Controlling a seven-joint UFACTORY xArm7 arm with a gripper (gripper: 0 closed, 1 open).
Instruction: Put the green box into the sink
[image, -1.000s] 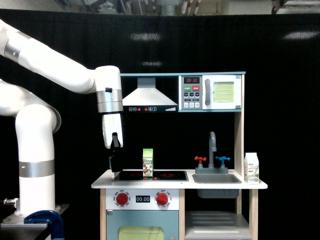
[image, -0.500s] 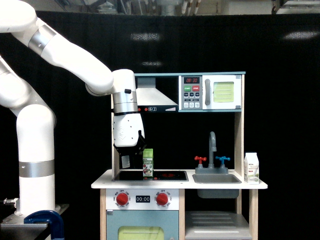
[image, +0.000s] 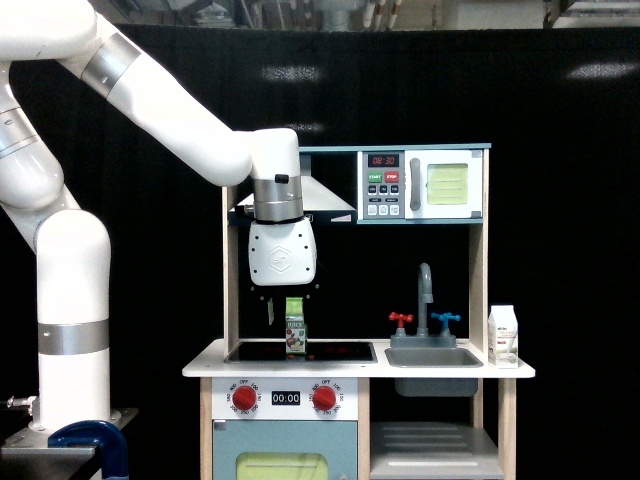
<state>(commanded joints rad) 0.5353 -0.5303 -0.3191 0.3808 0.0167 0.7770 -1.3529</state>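
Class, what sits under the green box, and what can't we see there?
The green box stands on the black stovetop, whose red rings show on either side. The patch directly beneath the box is covered. The gripper hangs just above it.

You've got a white gable-top milk carton (image: 503, 337) standing upright at the counter's far right edge, a black stovetop with red rings (image: 300, 351) on the left, and a toy microwave with a yellow-green door (image: 423, 184) up top right.

Green box (image: 295, 326) on stovetop (image: 300, 351), sink (image: 432, 357) at its right
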